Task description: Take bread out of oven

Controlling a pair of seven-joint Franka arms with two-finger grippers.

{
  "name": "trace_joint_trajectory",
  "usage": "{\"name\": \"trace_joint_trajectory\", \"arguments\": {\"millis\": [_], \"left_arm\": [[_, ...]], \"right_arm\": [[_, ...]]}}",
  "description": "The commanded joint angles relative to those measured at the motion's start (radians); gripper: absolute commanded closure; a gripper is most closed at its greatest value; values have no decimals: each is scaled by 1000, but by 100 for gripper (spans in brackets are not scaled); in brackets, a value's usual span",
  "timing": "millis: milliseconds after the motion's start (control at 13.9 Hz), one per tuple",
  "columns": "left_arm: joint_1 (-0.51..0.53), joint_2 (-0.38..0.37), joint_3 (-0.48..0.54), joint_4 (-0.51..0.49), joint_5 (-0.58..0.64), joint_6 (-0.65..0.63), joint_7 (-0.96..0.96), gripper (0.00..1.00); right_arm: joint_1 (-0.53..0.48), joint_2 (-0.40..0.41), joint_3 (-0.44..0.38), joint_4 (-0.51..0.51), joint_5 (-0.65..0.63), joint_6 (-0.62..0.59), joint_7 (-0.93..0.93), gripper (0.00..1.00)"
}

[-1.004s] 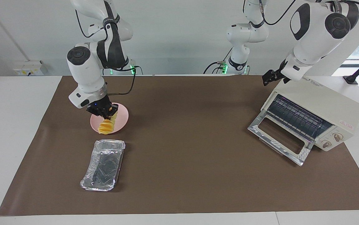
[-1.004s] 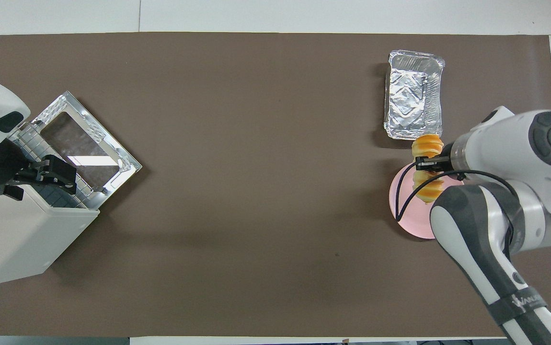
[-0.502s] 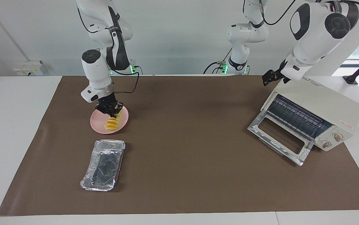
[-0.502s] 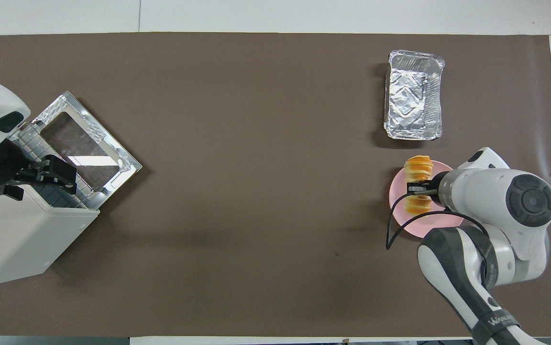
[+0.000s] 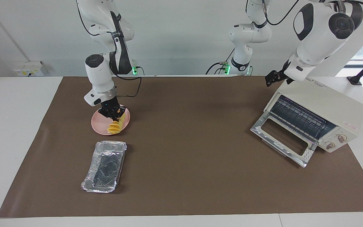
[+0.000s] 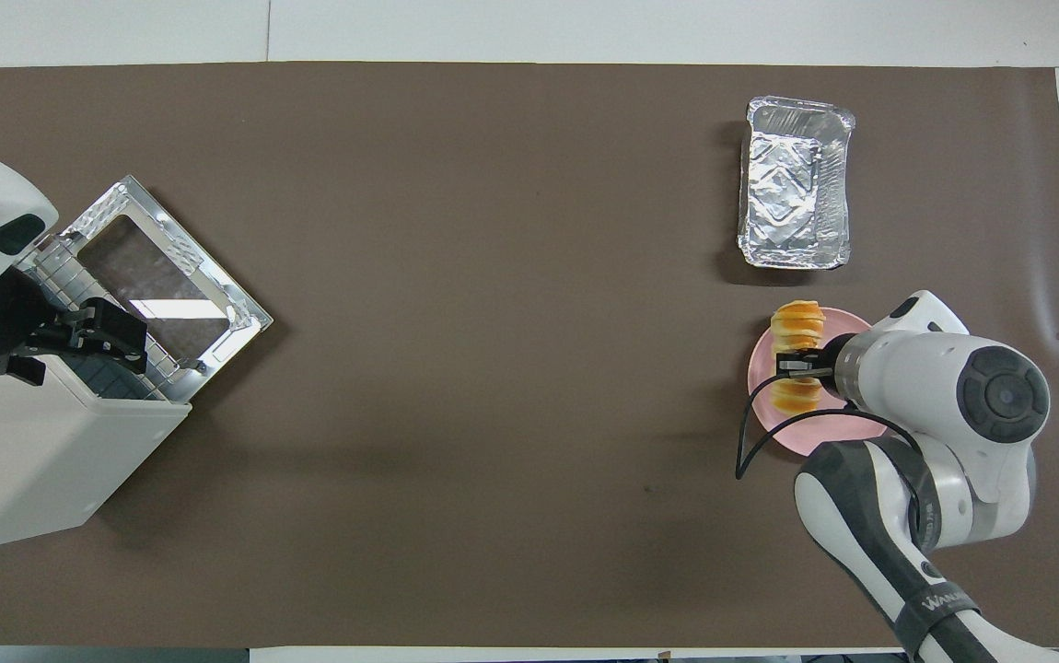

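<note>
Bread (image 5: 116, 125) lowered onto pink plate (image 5: 99, 126) in facing view, right gripper (image 5: 113, 113) down over it with fingers just loosening, grip or release impossible to tell; oven (image 5: 323, 110) door hanging open, left gripper (image 5: 271, 78) spread wide, empty, waiting above oven top. Overhead view: bread across plate beside foil tray (image 6: 797, 184), so removal looks nearly finished.
</note>
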Motion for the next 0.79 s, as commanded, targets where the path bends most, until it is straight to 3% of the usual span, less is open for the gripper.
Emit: {"name": "trace_joint_trajectory", "arguments": {"millis": [0,215,717], "left_arm": [[-6,-20,7,-16,2,15,-1,0],[-6,-20,9,-16,2,15,-1,0],[-6,-20,9,-16,2,15,-1,0]], "right_arm": [[-31,-6,10,0,13,6,-4,0],[-41,-5,10,49,13,-65,-43,0],[-82,11,4,449,14,-556,-158,0]]}}
